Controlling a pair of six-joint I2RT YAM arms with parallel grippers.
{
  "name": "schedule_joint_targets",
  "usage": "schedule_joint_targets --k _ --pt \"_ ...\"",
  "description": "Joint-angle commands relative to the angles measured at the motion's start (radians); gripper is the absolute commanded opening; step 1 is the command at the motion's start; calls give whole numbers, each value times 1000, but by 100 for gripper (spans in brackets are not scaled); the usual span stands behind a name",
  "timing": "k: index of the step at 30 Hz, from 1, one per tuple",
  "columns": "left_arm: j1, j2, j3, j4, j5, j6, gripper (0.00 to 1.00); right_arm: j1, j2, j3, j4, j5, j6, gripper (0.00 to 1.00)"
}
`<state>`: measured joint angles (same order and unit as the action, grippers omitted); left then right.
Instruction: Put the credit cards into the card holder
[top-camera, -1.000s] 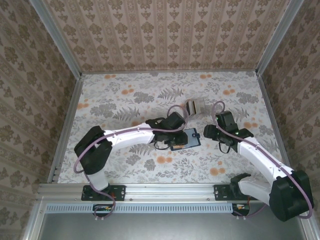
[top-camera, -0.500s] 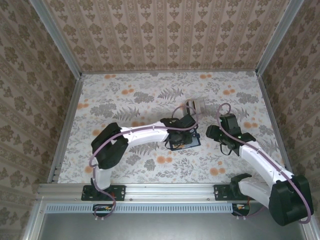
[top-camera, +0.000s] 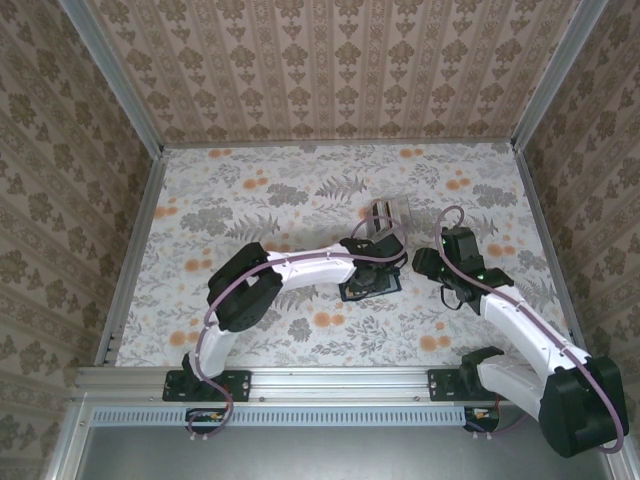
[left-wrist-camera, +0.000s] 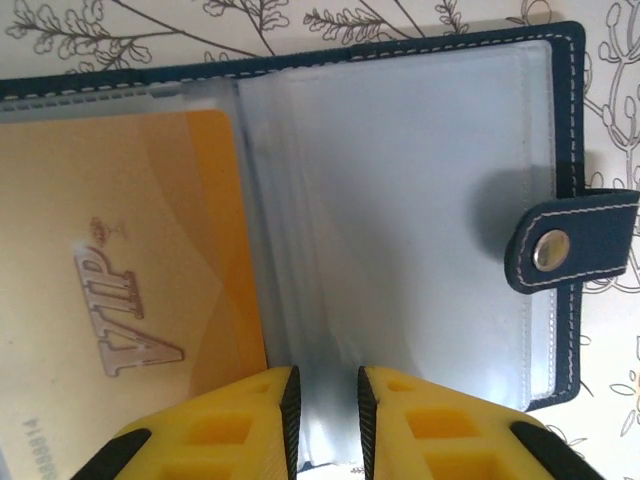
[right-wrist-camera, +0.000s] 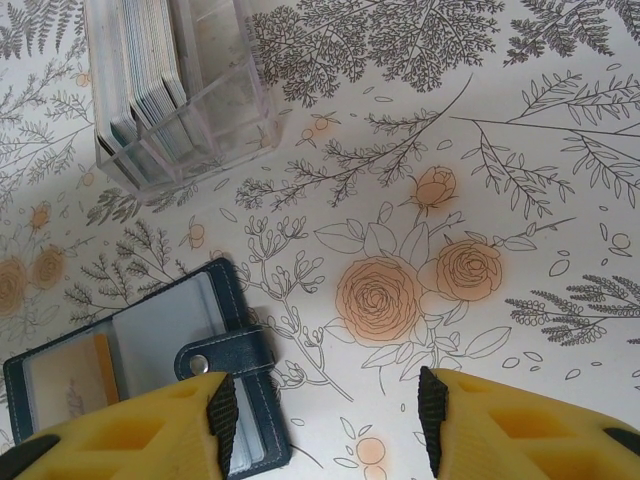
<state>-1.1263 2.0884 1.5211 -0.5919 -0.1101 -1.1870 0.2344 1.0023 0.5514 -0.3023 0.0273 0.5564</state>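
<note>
The card holder (left-wrist-camera: 420, 200) lies open on the floral table; it is dark navy with a snap tab (left-wrist-camera: 572, 243). A gold-orange VIP credit card (left-wrist-camera: 130, 290) sits in its left sleeve. The clear sleeves on the right look empty. My left gripper (left-wrist-camera: 323, 420) hovers low over those sleeves near the spine, jaws a narrow gap apart with nothing seen pinched. More credit cards (right-wrist-camera: 150, 70) stand in a clear box (right-wrist-camera: 235, 110) beyond the holder (right-wrist-camera: 150, 335). My right gripper (right-wrist-camera: 325, 425) is partly open, its left finger over the holder's tab corner.
In the top view the card holder (top-camera: 372, 284) lies mid-table with the clear box (top-camera: 388, 213) just behind it. The left gripper (top-camera: 376, 258) and the right gripper (top-camera: 420, 268) crowd close together there. Metal rails and papered walls bound the table (top-camera: 250, 200).
The left arm has come down lower over the holder, and its jaws have narrowed. The right arm has hardly moved.
</note>
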Motion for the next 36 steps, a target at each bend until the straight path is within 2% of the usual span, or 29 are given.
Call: schedule_joint_targets --k 1,16,23,27,33,36 --pt "-4 12 29 -38 -32 -22 25 -3 -32 -11 -8 9 -26 54" --pt "-6 33 58 18 31 -30 27 -3 -51 -16 -11 3 -44 52" --pt "-6 44 56 20 48 -31 19 -3 -42 -19 -8 -1 -46 51" --pt "-6 34 46 16 46 -27 11 -4 -43 -19 -8 0 -46 51" --pt "-6 -24 -9 36 31 -18 1 -4 -41 -19 -11 -9 -42 51" --pt "-4 -57 -55 80 47 -7 0 -5 -39 -18 -11 -16 -40 51"
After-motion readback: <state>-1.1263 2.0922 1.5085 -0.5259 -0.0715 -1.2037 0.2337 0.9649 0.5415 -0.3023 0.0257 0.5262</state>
